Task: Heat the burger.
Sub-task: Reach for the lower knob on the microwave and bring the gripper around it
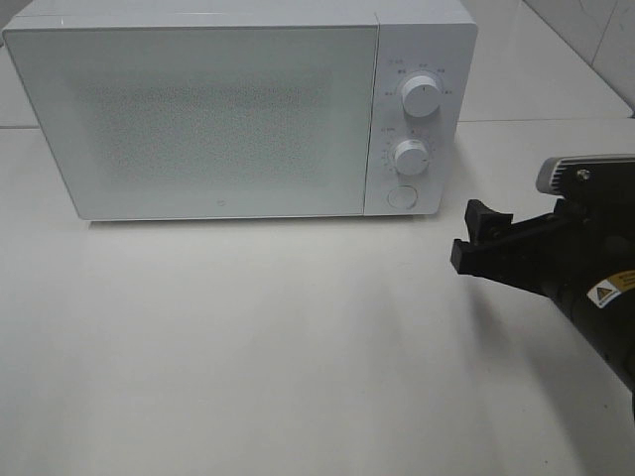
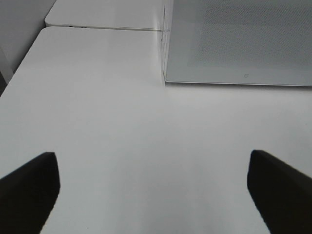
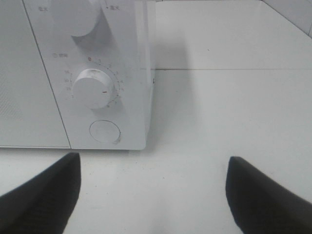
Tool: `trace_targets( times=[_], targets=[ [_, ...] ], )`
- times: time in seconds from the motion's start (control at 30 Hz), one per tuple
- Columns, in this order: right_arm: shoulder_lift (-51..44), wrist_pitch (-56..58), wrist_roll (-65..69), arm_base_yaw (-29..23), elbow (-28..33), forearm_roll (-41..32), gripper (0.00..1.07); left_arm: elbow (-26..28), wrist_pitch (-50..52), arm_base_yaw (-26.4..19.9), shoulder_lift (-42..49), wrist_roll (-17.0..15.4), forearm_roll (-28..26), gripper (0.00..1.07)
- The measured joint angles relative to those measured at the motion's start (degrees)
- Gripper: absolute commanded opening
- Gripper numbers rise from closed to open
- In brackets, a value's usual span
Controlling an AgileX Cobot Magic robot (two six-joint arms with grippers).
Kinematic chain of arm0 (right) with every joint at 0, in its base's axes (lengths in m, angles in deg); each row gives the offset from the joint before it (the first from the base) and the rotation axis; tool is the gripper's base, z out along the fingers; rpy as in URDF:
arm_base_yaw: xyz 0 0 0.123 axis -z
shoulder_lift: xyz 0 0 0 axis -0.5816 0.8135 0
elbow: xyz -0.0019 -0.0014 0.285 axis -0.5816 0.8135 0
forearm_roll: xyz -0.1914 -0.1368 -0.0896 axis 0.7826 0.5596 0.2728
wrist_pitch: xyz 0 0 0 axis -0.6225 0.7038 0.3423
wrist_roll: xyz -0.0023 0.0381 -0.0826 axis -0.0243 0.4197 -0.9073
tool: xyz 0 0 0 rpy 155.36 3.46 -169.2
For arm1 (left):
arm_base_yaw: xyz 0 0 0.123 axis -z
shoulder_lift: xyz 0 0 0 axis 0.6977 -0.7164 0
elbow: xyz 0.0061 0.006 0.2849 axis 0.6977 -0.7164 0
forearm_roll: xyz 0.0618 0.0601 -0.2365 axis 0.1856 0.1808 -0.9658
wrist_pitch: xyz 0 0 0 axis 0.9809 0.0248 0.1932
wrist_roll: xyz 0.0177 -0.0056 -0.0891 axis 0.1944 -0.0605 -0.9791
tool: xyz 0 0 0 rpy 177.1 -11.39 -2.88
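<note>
1. Standing wide apart, your left fingers (image 2: 29,190) hold nothing above the bench (image 2: 97,122).
2. Your right fingers (image 3: 44,195): wide too, empty, near the microwave (image 3: 134,73).
3. Where the burger is, you cannot tell.

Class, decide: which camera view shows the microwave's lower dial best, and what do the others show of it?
The right wrist view: the lower dial is large, with pointer and scale marks visible. The exterior high view shows it small, marks blurred. The left wrist view shows only the door, no dial.
</note>
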Motion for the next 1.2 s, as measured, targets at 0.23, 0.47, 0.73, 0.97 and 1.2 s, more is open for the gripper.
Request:
trace_targets(
  times=[0.23,0.47,0.73,0.97,1.2],
  targets=[
    [0.5,-0.1,-7.1,-2.8,-4.9,-2.9,0.76,0.0,0.0,0.0,0.0,0.0,0.0,1.00],
    [1.1,-0.5,-8.0,-2.8,-9.2,-4.1,0.76,0.0,0.0,0.0,0.0,0.0,0.0,1.00],
    [6.7,-0.6,-8.1,-2.8,-12.8,-5.1,0.76,0.0,0.0,0.0,0.0,0.0,0.0,1.00],
    [11.3,-0.6,-8.1,-2.8,-17.7,-5.2,0.76,0.0,0.0,0.0,0.0,0.0,0.0,1.00],
    [15.0,-0.6,-8.1,-2.8,-21.1,-5.1,0.76,0.0,0.0,0.0,0.0,0.0,0.0,1.00]
  ],
)
